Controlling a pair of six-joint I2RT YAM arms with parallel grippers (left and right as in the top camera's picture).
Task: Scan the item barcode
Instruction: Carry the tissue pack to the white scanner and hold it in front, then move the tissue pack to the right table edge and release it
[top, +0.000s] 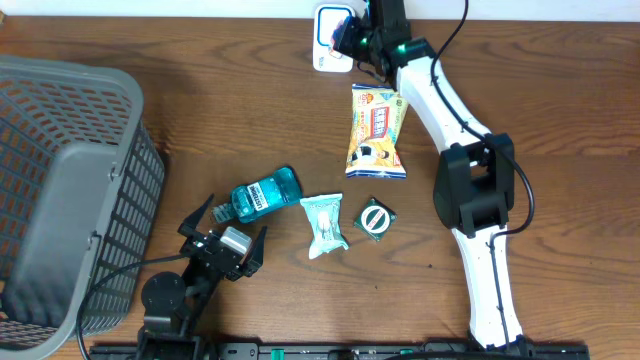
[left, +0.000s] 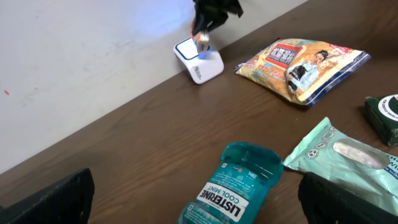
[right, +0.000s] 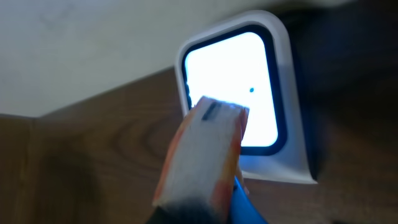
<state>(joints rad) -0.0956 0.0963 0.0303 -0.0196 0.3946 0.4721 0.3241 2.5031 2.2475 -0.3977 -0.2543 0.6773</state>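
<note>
the right gripper (top: 352, 42) is mostly lost against its own dark housing from overhead, and in its wrist view the fingers are cut off in shadow at the bottom edge, so the grip itself is hard to see; a blue sliver beside the small packet (right: 199, 155) cannot be identified. the packet's print is blurred, showing only a white face with an orange edge and a small dark mark near the top. the basket (top: 110, 120) is cut off at the left edge, and the left wrist view shows only dark finger tips at its lower corners. the right jaws are pressed together, pinching the small packet, which rises from between them with its top end just in front of the lit screen of the scanner (right: 249, 62); whether it touches the screen cannot be told. the scanner stands at the far edge of the table (top: 250, 110), by the white wall. the left gripper (top: 230, 228) is spread wide and holds nothing, near the cap end of the mouthwash bottle (top: 265, 195). counted: two arms, one scanner, one basket, one held packet, and four loose items on the table: the mouthwash bottle, one pale green wipes pack (top: 325, 225), one dark green box (top: 376, 219) with a round white mark, and one snack bag (top: 376, 130).
</note>
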